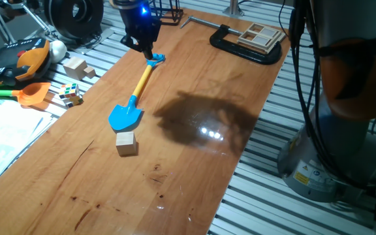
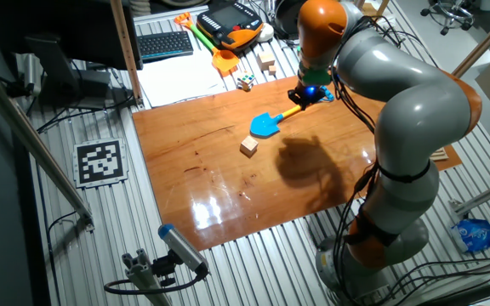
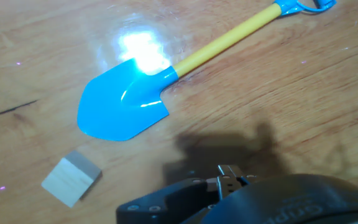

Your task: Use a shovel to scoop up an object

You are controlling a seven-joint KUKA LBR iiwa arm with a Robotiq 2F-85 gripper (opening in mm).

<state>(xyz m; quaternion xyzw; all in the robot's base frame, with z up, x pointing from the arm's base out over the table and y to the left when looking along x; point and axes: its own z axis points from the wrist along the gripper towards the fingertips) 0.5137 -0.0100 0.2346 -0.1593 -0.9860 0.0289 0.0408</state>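
Observation:
The shovel (image 1: 125, 117) lies flat on the wooden table, its blue blade (image 3: 126, 106) pointing at the object, its yellow shaft running back to the blue end loop (image 1: 155, 60). The object, a small pale wooden cube (image 1: 126, 143), rests on the table just beyond the blade tip, a short gap away (image 3: 71, 178). My gripper (image 1: 147, 51) hangs right over the end loop, fingers pointing down; they neither touch nor hold the loop. From the other fixed view the shovel (image 2: 266, 126), the cube (image 2: 248, 146) and the gripper (image 2: 307, 95) line up the same way.
A black C-clamp (image 1: 243, 46) with wooden pieces sits at the far table edge. Off the table's left side lie an orange-bladed toy shovel (image 1: 31, 93), a multicoloured puzzle cube (image 1: 72, 96), larger wooden blocks (image 1: 77, 66) and papers (image 1: 5, 137).

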